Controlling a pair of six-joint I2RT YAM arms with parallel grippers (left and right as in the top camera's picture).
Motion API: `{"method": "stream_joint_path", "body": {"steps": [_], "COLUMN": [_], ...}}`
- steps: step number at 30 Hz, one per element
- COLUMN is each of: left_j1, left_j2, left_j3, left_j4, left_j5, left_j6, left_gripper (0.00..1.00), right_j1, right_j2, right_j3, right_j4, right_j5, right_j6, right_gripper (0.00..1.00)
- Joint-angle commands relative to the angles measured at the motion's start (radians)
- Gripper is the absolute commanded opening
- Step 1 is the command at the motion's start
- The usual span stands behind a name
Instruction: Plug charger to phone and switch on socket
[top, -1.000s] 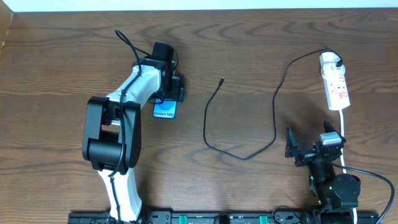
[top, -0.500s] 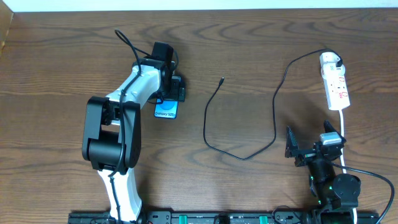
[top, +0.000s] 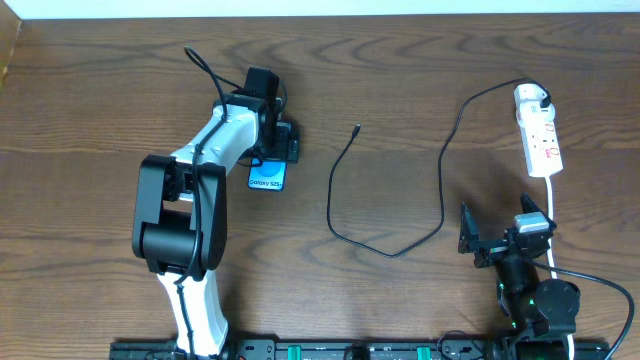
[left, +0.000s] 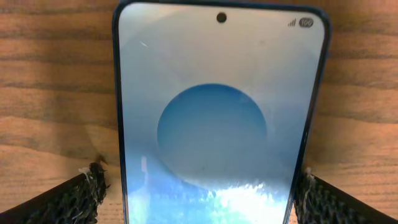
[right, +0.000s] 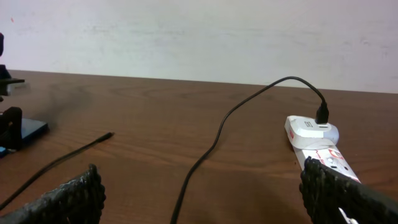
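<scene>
The phone (top: 265, 179) lies flat on the wooden table, light blue screen up. It fills the left wrist view (left: 221, 118). My left gripper (top: 273, 152) is low over its far end, open, one finger on each side of the phone (left: 200, 193) with thin gaps. The charger, a thin black cable (top: 345, 235), runs from the white plug on the socket (top: 538, 135) in a loop to its free tip (top: 358, 128), which lies right of the phone. My right gripper (top: 500, 228) is open and empty near the table's front, below the socket (right: 314, 138); the cable (right: 211, 149) lies ahead of it.
A thicker white cord (top: 553, 215) runs from the socket's near end down past my right arm. The table's back edge meets a white wall (right: 199, 37). The left arm's body (top: 185, 220) stands over the left front of the table.
</scene>
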Motion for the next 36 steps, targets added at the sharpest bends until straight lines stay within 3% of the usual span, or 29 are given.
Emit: {"method": "stream_joint_path", "body": {"steps": [1,8,23,36], "left_j1": [-0.002,-0.003,-0.003,0.001], "left_j2": [0.048,0.048,0.048,0.048], "left_j3": [-0.043,-0.043,-0.044,-0.033], "left_j4": [0.019,0.033,0.005,-0.062], "left_j5": [-0.032,-0.032,-0.032,-0.052], "left_j6": [-0.001,-0.002,-0.002,-0.037], "left_gripper": [0.99,1.00,0.81,0.78], "right_j1": [-0.001,-0.001,-0.001,-0.001], "right_j2": [-0.006,-0.006,-0.006,-0.006], "right_j3": [-0.002,-0.002,-0.002,-0.002], "right_j4": [-0.002,-0.002,-0.002,-0.002], "right_j5": [0.004,0.005,0.004,0.004], "right_j6": [-0.008,-0.008,-0.008,-0.008], "right_gripper": [0.99,0.99,0.99,0.99]}}
